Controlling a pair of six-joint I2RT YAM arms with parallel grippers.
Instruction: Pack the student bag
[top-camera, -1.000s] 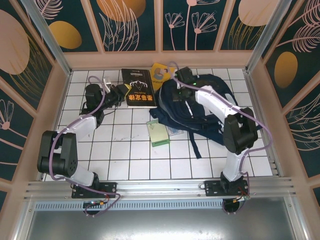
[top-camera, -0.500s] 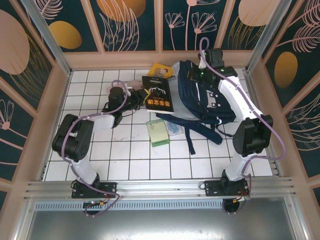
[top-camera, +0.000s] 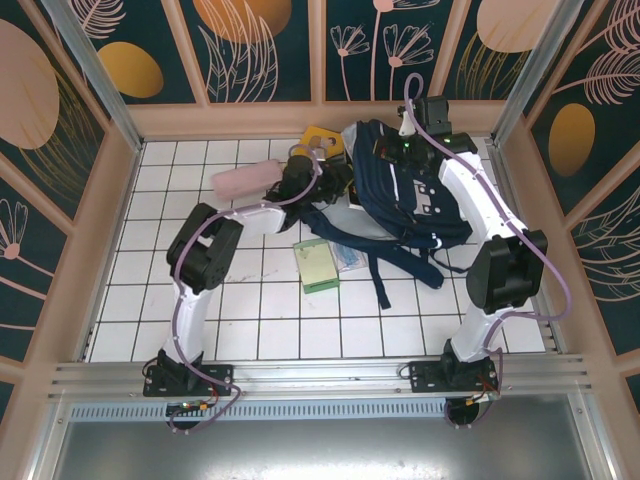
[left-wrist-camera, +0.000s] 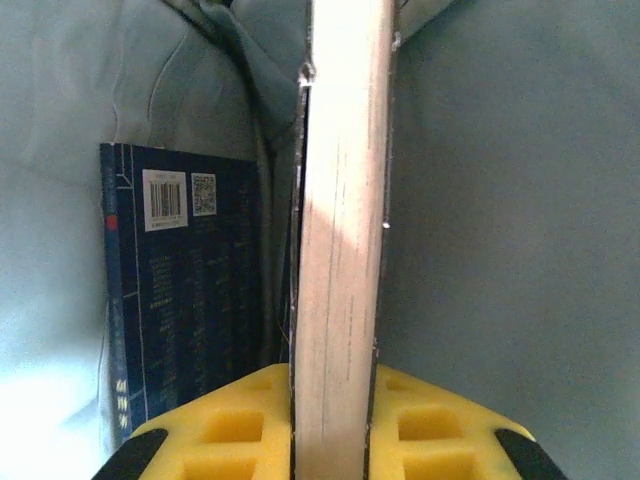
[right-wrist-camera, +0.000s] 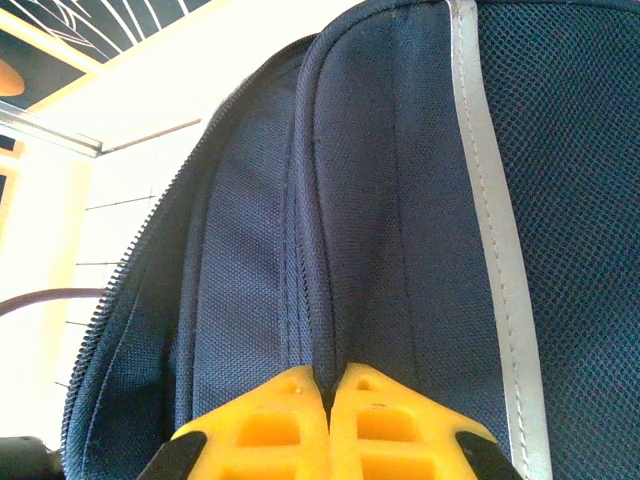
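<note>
A: Bag (top-camera: 410, 190), location?
B: Far right of counter (top-camera: 250, 320), top lifted. Right pincer (right-wrist-camera: 328, 385) clenched on top seam fabric.
A: Left pincer (left-wrist-camera: 333, 400)?
B: Grasping book (left-wrist-camera: 340, 220) edge-on, inside the lining, beside blue book (left-wrist-camera: 185, 290) already packed.
A: Outstanding?
B: Release of book. Green pad (top-camera: 317, 265), pink pouch (top-camera: 245, 180), yellow card (top-camera: 322, 140) unpacked on counter. Estimated roughly midway.

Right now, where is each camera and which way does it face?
Top external: above, behind the bases, looking down at the tiled table; both arms reach the student bag.
Left wrist: looks along the left claw clamping a book edge-on, pale lining around.
Right wrist: looks along the right claw, shut on navy bag fabric.
Shared: the student bag.
</note>
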